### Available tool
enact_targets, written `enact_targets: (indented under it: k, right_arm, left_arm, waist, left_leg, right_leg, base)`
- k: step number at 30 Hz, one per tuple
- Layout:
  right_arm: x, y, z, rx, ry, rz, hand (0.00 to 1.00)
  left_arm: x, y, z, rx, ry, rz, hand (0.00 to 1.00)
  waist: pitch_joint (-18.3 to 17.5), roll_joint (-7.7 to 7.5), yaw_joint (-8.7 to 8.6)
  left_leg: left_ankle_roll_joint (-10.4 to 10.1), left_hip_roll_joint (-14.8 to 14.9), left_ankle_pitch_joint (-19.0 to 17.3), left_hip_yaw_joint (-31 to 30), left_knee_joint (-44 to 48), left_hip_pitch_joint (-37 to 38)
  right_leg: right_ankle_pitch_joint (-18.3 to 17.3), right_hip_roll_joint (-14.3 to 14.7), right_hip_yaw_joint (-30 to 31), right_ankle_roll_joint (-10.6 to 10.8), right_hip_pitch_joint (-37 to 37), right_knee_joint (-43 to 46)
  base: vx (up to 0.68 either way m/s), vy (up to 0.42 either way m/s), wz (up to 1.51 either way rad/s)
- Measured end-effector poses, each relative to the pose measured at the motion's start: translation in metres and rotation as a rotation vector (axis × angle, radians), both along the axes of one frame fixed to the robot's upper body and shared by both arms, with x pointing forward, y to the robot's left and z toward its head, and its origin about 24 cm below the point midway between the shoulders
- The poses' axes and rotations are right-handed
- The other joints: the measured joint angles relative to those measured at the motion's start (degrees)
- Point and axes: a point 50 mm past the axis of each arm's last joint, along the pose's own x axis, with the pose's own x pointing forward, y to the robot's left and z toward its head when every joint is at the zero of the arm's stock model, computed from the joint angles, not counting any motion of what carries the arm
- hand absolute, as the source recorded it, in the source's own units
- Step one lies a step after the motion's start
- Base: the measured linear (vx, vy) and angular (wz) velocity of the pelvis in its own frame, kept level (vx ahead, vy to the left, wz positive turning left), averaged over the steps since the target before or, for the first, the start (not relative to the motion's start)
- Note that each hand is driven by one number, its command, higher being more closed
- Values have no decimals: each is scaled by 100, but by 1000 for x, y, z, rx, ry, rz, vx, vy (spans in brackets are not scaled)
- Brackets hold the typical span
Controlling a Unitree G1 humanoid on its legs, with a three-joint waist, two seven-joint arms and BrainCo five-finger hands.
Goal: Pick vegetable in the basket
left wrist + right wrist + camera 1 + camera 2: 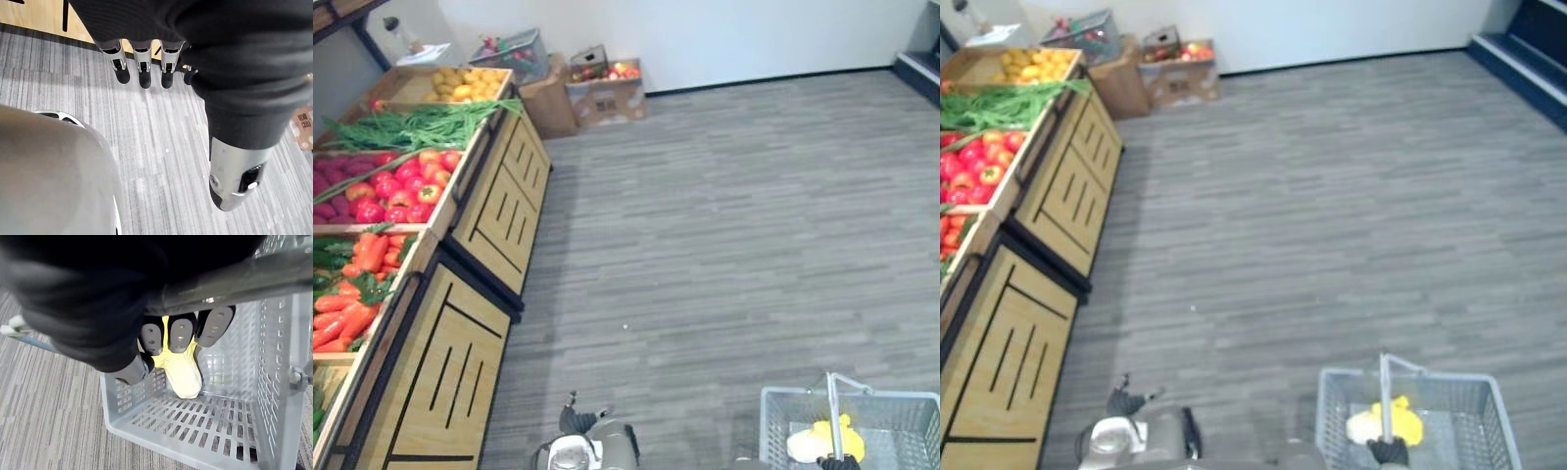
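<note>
Currently: right hand (182, 335) at near right, fingers curled round the grey bar handle (234, 281) of the basket (783, 421), thumb closing from the other side. Grip looks full.

Basket: grey perforated plastic, hanging above the floor (724, 225), which is grey and striped.

Vegetable (183, 374): yellow with a pale end, lying on the basket's bottom toward the wall farthest from the robot, directly under the handle. No hand touches it.

Left hand (143, 73): near left of centre, hanging over the floor, fingers straight and relaxed, thumb apart, nothing held.

Wooden produce stand (460, 372) runs along the left. Near bin: carrots (352, 294). Next: red produce (406, 186). Then green stalks (421, 125), farthest yellow produce (465, 83). Cardboard boxes (602, 93) sit by the far wall.
</note>
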Motion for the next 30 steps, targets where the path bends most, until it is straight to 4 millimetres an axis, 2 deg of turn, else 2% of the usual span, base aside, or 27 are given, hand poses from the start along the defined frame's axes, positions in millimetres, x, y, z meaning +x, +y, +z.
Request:
enact_targets:
  k: [2, 3, 4, 5, 6, 7, 8, 9, 10, 11, 12, 13, 14, 15, 16, 18, 20, 21, 23, 25, 26, 27, 29, 30]
  right_arm:
    - [4, -1, 2, -11, -13, 0, 100]
    - [3, 0, 1, -12, -9, 4, 100]
    - [2, 0, 1, -11, -6, 5, 100]
    - [-4, 7, -2, 9, 14, 11, 100]
    - [-5, 9, -3, 14, 20, 15, 100]
    - [-6, 12, -5, 20, 27, 23, 100]
    - [-8, 13, -6, 28, 39, 19, 100]
    - [-13, 11, -7, 34, 51, -4, 100]
    - [-14, 8, -7, 33, 50, -36, 100]
    - [-15, 7, -8, 31, 53, -43, 100]
    - [-16, 6, -8, 28, 57, -46, 100]
    - [-15, 9, -8, 35, 53, -41, 100]
    - [-13, 11, -9, 41, 49, -33, 100]
    - [-12, 15, -9, 52, 49, -20, 100]
    - [-15, 17, -10, 59, 58, -8, 100]
    - [-17, 21, -12, 74, 63, -7, 100]
    - [-20, 28, -13, 91, 67, -15, 100]
    - [-22, 29, -14, 94, 71, -18, 100]
    - [-31, 34, -16, 110, 97, -29, 100]
    - [-33, 38, -17, 123, 104, -32, 100]
    - [-36, 42, -19, 134, 112, -36, 100]
    - [-36, 42, -19, 135, 122, -41, 100]
    - [-31, 37, -17, 124, 103, -29, 100]
    - [-29, 36, -16, 122, 96, -20, 100]
  left_arm:
    - [0, -2, 0, -5, -1, 0, 0]
    - [0, -1, 0, -3, 0, -1, 0]
    - [0, -1, 0, -2, 1, -1, 0]
    - [1, 4, 1, 18, 1, -16, 0]
    - [0, 6, 1, 24, 2, -16, 0]
    - [-2, 10, 1, 38, 10, -22, 0]
    - [-4, 12, 0, 43, 20, -26, 0]
    - [-6, 13, -2, 50, 36, -44, 0]
    - [-8, 13, -3, 59, 57, -77, 0]
    - [-9, 14, -4, 65, 67, -92, 0]
    - [-12, 15, -5, 79, 84, -120, 0]
    - [-14, 18, -6, 102, 103, -155, 0]
    - [-16, 22, -6, 113, 119, -165, 0]
    - [-22, 26, -8, 122, 146, -169, 0]
    - [-28, 29, -10, 129, 168, -169, 0]
    - [-32, 31, -11, 133, 187, -162, 0]
    - [-36, 31, -12, 125, 193, -139, 0]
    - [-36, 30, -12, 122, 193, -137, 0]
    - [-36, 27, -12, 100, 185, -98, 0]
    - [-36, 28, -12, 93, 175, -67, 0]
    - [-35, 30, -11, 96, 170, -55, 0]
    - [-34, 28, -12, 81, 174, -34, 0]
    - [-31, 21, -12, 59, 158, -27, 0]
    - [-30, 19, -12, 48, 146, -3, 0]
  waist:
    - [-12, -25, 1]
    - [-27, -65, -4]
    - [-39, -82, -4]
    - [-221, -275, 1]
    - [-263, -314, -1]
    - [-400, -366, 4]
    - [-496, -410, 1]
    - [-605, -492, -14]
    - [-628, -505, -58]
    - [-629, -506, -70]
    - [-634, -517, -104]
    - [-613, -534, -197]
    - [-608, -551, -251]
    - [-588, -517, -330]
    - [-558, -461, -325]
    - [-540, -425, -312]
    - [-501, -370, -301]
    - [-488, -349, -298]
    - [-498, -269, -279]
    - [-486, -299, -226]
    - [-489, -420, -198]
    - [-424, -369, -130]
    - [-397, -232, -58]
    - [-385, -189, 8]
  left_leg:
    - [33, -47, 107, 14, -722, -20]
    - [-2, 1, 514, 316, -731, -18]
    - [17, 7, 597, 412, -699, -18]
    - [311, -97, 563, 891, -361, -42]
    - [364, -133, 437, 883, -259, -102]
    - [440, -185, 285, 848, -73, -207]
    - [494, -241, 210, 848, -16, -217]
    - [577, -390, 74, 835, -31, -146]
    - [622, -572, -111, 686, -144, 123]
    - [665, -640, -172, 643, -242, 290]
    - [709, -758, -224, 550, -427, 553]
    - [770, -927, -279, 423, -638, 880]
    - [794, -991, -296, 349, -705, 1018]
    - [834, -1075, -322, 179, -849, 1317]
    - [832, -1127, -346, 9, -1077, 1647]
    - [831, -1197, -400, -264, -1314, 1994]
    - [803, -1232, -616, -752, -1288, 2340]
    - [776, -1217, -696, -895, -1274, 2405]
    - [654, -1088, -1123, -1527, -930, 2489]
    - [458, -997, -1425, -1957, -637, 2452]
    - [358, -1010, -1632, -2187, -390, 2360]
    - [193, -886, -1808, -2397, -92, 2273]
    - [156, -673, -1726, -2500, 60, 2179]
    - [66, -601, -1642, -2690, 47, 2173]
  right_leg:
    - [-171, -166, -1, 209, 141, -40]
    - [-240, -292, 30, 319, 312, -149]
    - [-240, -312, 36, 319, 347, -188]
    - [-81, -540, 211, 297, 534, -457]
    - [105, -563, 354, 233, 495, -484]
    - [539, -603, 672, 225, 410, -479]
    - [734, -628, 813, 267, 377, -444]
    - [1123, -654, 1054, 302, 250, -160]
    - [1825, -669, 1212, 361, 36, 623]
    - [2228, -666, 1277, 388, -90, 1023]
    - [2964, -663, 1409, 492, -339, 1639]
    - [3522, -657, 1635, 651, -754, 2636]
    - [3418, -625, 1694, 619, -962, 3138]
    - [2986, -485, 1746, 634, -1343, 3824]
    - [2494, -304, 1724, 481, -1625, 4118]
    - [2019, -135, 1632, 367, -1922, 4081]
    - [1483, 79, 1566, 267, -2237, 3566]
    - [1421, 126, 1571, 216, -2243, 3339]
    - [1375, 272, 1685, 138, -2178, 2028]
    - [1423, 307, 1865, 173, -1997, 777]
    - [1488, 248, 2017, 248, -1778, -21]
    - [1469, 341, 1764, 364, -1623, -154]
    - [1168, 378, 1296, 231, -1575, 233]
    - [986, 417, 1232, 187, -1581, 524]
  base:
    - [375, 305, 8]
    - [385, 347, 5]
    - [552, 416, 17]
    - [494, 334, 15]
    - [608, 437, 17]
    - [408, 328, 11]
    - [533, 418, 28]
    - [533, 381, 49]
    - [616, 429, 55]
    - [485, 339, 56]
    - [465, 297, 62]
    - [360, 204, 65]
    - [509, 227, 79]
    - [401, 150, 77]
    - [396, 125, 76]
    - [332, 22, 77]
    - [353, -81, 108]
    - [328, -191, 118]
    - [368, -283, 140]
    - [312, -280, 121]
    - [297, -300, 112]
    - [359, -337, 109]
    - [388, -349, 113]
    - [284, -267, 102]
